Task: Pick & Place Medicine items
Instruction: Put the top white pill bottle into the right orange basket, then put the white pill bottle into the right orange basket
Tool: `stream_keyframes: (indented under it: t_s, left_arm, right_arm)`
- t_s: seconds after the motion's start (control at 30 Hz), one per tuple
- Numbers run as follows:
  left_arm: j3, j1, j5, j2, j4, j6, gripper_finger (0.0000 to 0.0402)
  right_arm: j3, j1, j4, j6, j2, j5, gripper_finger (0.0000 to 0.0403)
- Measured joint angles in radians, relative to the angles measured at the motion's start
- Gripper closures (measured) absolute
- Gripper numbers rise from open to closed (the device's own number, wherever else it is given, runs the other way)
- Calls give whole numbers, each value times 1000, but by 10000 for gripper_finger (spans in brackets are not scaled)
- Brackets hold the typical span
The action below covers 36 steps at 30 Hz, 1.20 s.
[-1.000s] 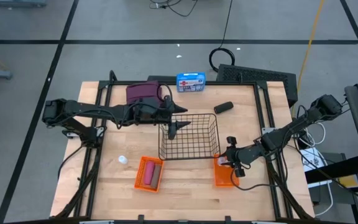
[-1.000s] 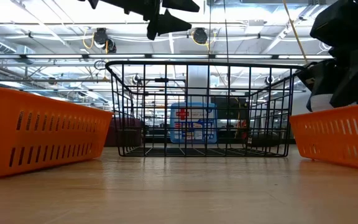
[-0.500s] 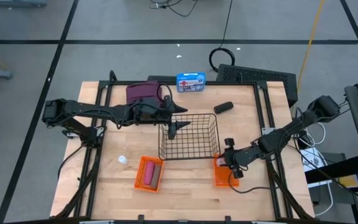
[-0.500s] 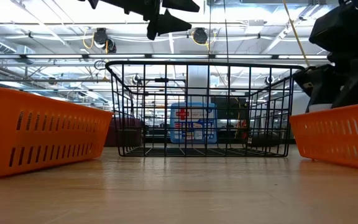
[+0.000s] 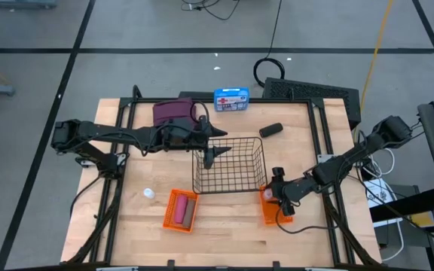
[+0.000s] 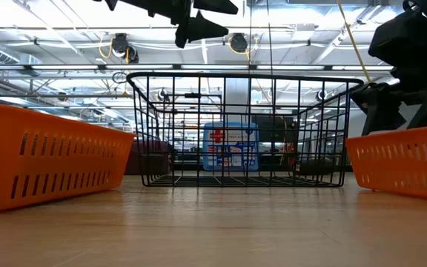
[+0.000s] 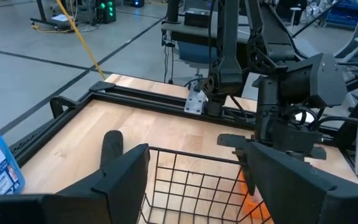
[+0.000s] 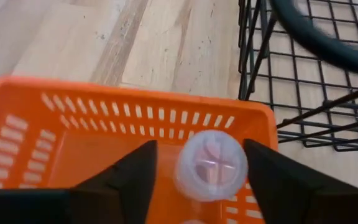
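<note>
White round bottle [image 8: 211, 164] sits between the right gripper's [image 8: 197, 180] two dark fingers, cap end toward the wrist camera, directly above the right-hand orange basket [image 8: 73, 118]. Gaps show on both sides of it — the jaws stand apart and seem to be letting go rather than clamping; whether a pad still touches it I cannot tell. Judged small, light, rigid plastic, smooth and round — likely to roll or squirt out of a pinch; best taken across the body, squarely, with modest force.

From above, the right gripper [image 5: 280, 194] hangs over that basket [image 5: 270, 211], just beside the black wire basket [image 5: 230, 164]. Another white bottle [image 5: 148, 193] lies loose on the table [image 5: 126, 226], near the left orange basket [image 5: 180, 208], which holds the pink cylinder [image 5: 183, 208].

Maroon pouch [image 5: 173, 111] — soft, will fold; the dark-grey oblong piece [image 5: 270, 129] lies well apart from it.

Left gripper [image 5: 211, 154] waits over the wire basket's rim, fingers spread, nothing in them.
</note>
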<state>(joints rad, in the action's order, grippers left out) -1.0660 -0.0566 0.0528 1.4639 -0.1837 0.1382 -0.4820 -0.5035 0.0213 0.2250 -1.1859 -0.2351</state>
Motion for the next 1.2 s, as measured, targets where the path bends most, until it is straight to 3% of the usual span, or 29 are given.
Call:
stream_keyframes:
  t_s: [0.13, 0.3, 0.43, 0.63, 0.8, 0.93, 1.07, 1.2]
  left_arm:
    - [0, 0, 0, 0, 10, 2, 128]
    - [-1, 0, -1, -32, 31, 3, 124]
    - [-3, -1, 17, -159, 229, -8, 127]
    - [-3, 61, 202, -384, 632, 127, 121]
    - [-1, 193, 411, -472, 789, 258, 117]
    - [-2, 279, 454, -492, 903, 349, 117]
    - [-1, 367, 486, -474, 1127, 573, 117]
    - [16, 463, 498, -428, 1391, 941, 117]
  right_arm:
    - [0, 0, -14, 1, 29, 1, 129]
    - [0, 0, -45, -1, 120, 1, 120]
    - [0, -2, -40, -1, 231, 5, 119]
    - [0, -2, -50, -69, 395, 1, 129]
    - [0, -2, -51, -175, 488, -1, 136]
    - [0, -2, -61, -234, 522, -32, 138]
    - [0, -2, -57, -241, 542, -57, 138]
    - [0, -2, -55, -261, 544, -56, 138]
